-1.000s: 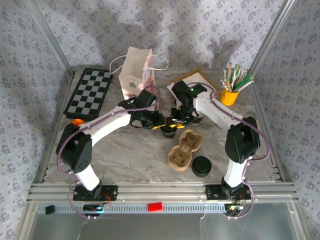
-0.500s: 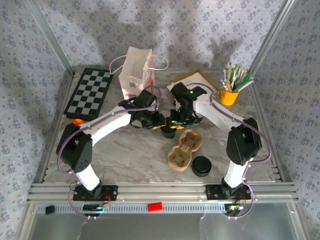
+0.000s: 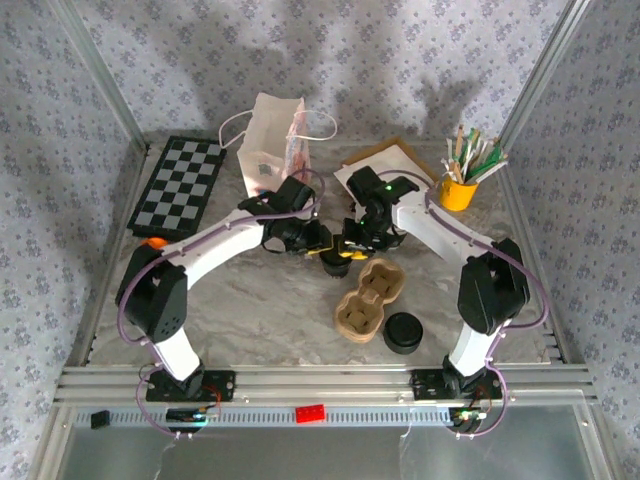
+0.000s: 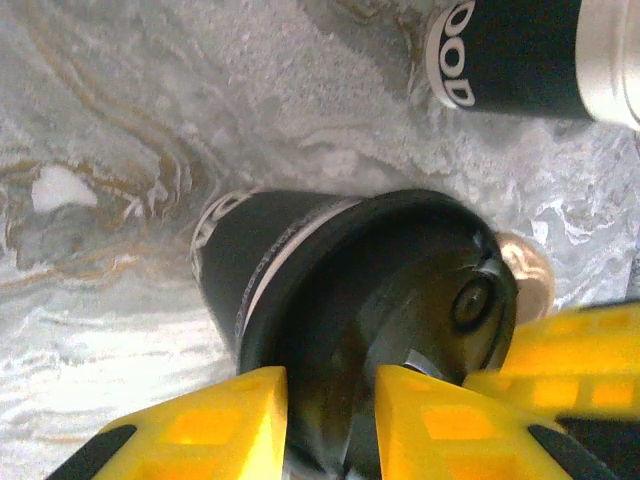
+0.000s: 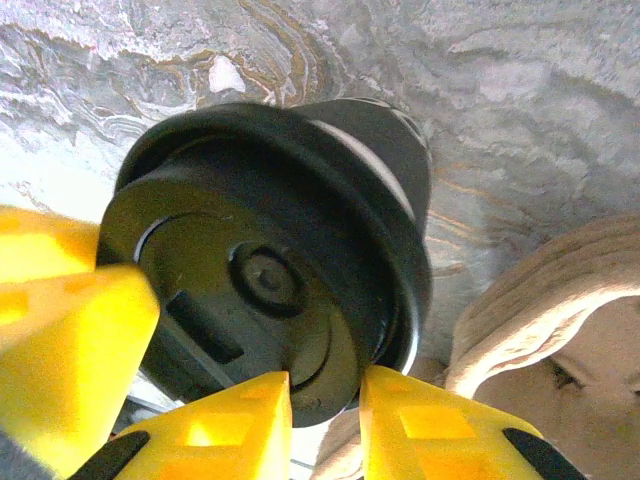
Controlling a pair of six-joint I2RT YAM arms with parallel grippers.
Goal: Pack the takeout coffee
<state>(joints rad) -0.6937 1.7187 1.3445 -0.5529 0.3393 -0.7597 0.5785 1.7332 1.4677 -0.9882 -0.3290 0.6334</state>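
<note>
A black takeout coffee cup (image 3: 338, 263) with a black lid stands on the marble table just beyond the cardboard carrier (image 3: 367, 298). My left gripper (image 3: 325, 247) comes in from the left and is part open at the lid's rim (image 4: 400, 300). Its yellow fingers (image 4: 215, 425) stand apart at the near edge. My right gripper (image 3: 352, 244) reaches from the right and is part open at the opposite rim of the same lid (image 5: 250, 270), close beside the carrier (image 5: 560, 320). Each wrist view catches the other gripper's yellow fingers at its side.
A second black cup (image 3: 403, 332) stands right of the carrier. Another black cup with white lettering (image 4: 510, 55) lies beyond the held one. A white paper bag (image 3: 272, 145), a checkerboard (image 3: 180, 187), a clipboard (image 3: 385, 160) and a yellow pencil cup (image 3: 462, 185) line the back.
Both grippers stay at the cup's lid. The right arm has shifted slightly to the right, and the cup has barely moved.
</note>
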